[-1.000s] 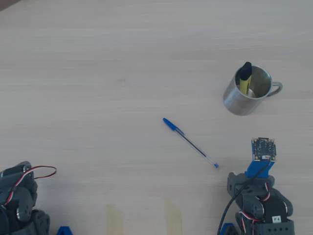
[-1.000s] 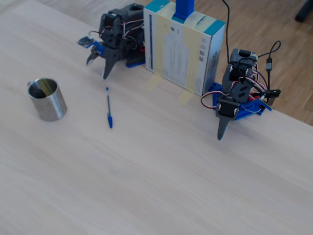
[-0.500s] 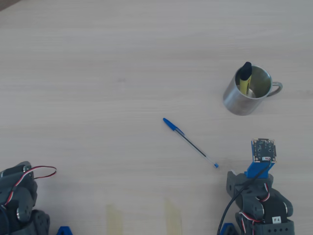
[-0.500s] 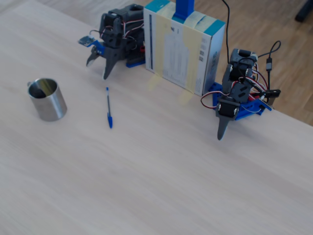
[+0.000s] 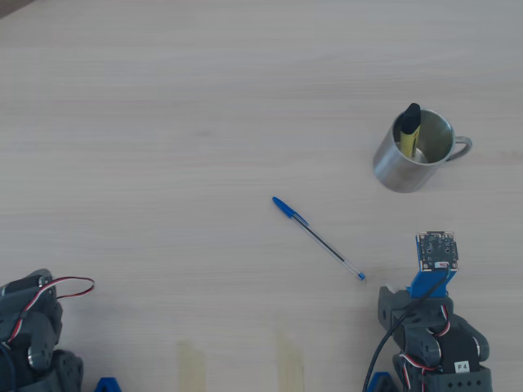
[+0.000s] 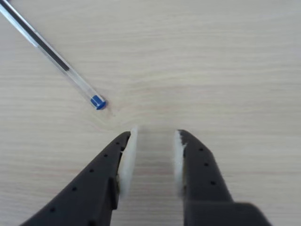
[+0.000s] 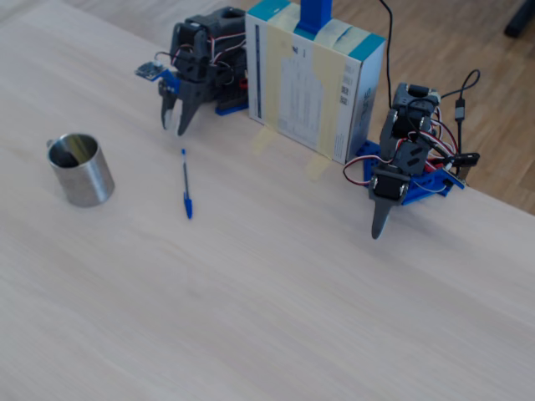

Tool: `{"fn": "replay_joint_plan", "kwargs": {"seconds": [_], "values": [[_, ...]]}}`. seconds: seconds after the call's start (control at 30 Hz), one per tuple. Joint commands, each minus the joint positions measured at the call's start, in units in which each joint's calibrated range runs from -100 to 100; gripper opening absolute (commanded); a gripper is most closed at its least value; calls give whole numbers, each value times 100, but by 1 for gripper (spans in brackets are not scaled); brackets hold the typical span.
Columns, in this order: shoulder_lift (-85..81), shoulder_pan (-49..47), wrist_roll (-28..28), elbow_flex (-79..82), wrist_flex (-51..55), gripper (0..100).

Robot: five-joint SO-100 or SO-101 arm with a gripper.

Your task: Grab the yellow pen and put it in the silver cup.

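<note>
Two pens are in play, and only one matters: the yellow pen (image 5: 409,131) already stands inside the silver cup (image 5: 402,167), leaning against the rim with its black cap poking above it in the overhead view. By that evidence the task looks finished.

In the wrist view the end effector (image 6: 154,136) is released, its white-padded jaws parted over bare wood with nothing between them, and folded back near the arm's base (image 7: 205,71), well apart from the cup.

What could go wrong is small but real. The blue ballpoint pen (image 5: 317,237) lies just beside the end effector, its near tip close to the left finger in the wrist view; any forward sweep or closing motion could nudge it or pick it up by mistake. The cup is light and the highlighter leans off-centre, so a bump from the arm might tip it or knock the pen out.

A pale wood-grain desk (image 5: 163,122) carries everything, matte and evenly lit. The fixed view shows a cardboard box (image 7: 313,79) taped upright at the desk's far edge, a second idle arm (image 7: 401,167) beside it, and brown plank flooring (image 7: 468,42) beyond.
</note>
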Motion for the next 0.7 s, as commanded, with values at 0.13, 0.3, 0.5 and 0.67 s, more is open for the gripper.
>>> {"fn": "replay_joint_plan", "kwargs": {"seconds": [0.13, 0.3, 0.5, 0.67], "values": [[24, 29, -2, 45, 135, 3], [24, 3, 3, 45, 135, 3], [24, 29, 3, 45, 135, 3], [24, 29, 3, 45, 135, 3]]}}
